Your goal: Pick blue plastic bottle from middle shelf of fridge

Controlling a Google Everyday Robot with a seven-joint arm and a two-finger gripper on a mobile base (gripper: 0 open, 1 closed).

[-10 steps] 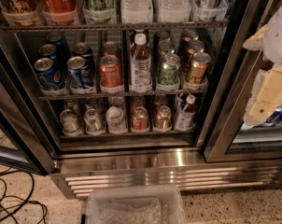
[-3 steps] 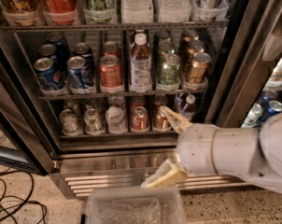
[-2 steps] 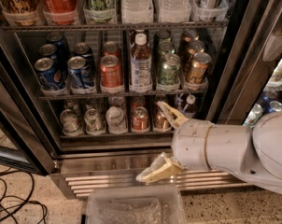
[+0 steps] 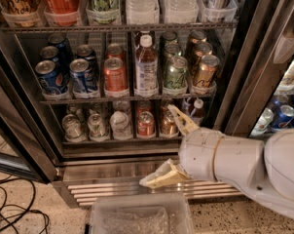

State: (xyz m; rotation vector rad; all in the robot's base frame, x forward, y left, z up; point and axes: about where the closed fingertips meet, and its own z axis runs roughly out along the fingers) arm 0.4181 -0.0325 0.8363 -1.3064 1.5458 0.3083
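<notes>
While my cream two-finger gripper [image 4: 172, 149] hangs open, empty, below the dark wire middle shelf [image 4: 88, 100], I log one white-capped clear plastic bottle [image 4: 146, 67] upright there.

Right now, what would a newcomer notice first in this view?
The big white arm at lower right stands out, with its gripper open in front of the lowest rack of the fridge. Behind it, rows of cans fill the middle shelf. The tall white-capped clear plastic bottle stands at its centre.
</notes>
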